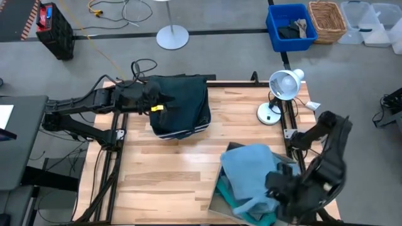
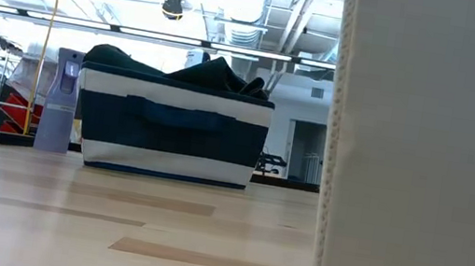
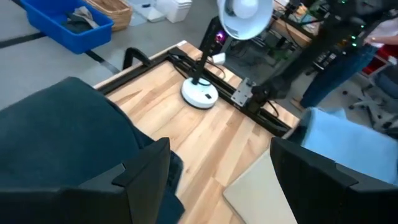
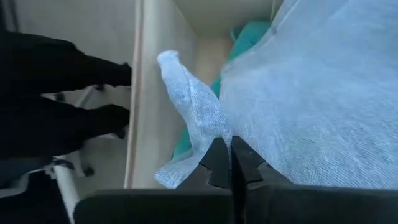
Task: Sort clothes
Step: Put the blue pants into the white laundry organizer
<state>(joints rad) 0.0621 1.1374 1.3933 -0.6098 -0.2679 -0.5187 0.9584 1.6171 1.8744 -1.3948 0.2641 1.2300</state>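
Observation:
A pale grey-blue garment lies on top of a bright turquoise one in the beige fabric box at the table's near right. My right gripper is shut on the grey-blue garment. Dark navy-teal garments fill the dark teal bin at the far left. My left gripper is open above the bin's left side, over the dark garments. A small black garment lies in the blue crate on the floor beyond the table. My right gripper pinches a bunched fold of the pale grey-blue garment between its two shut fingers. It comes slanting down from the table's near right corner. The rest of the garment lies spread over the box and the turquoise garment.
A white desk lamp stands at the table's far right edge. Bare wood lies between the bin and the box. On the floor beyond the table stand a blue crate and a wicker basket.

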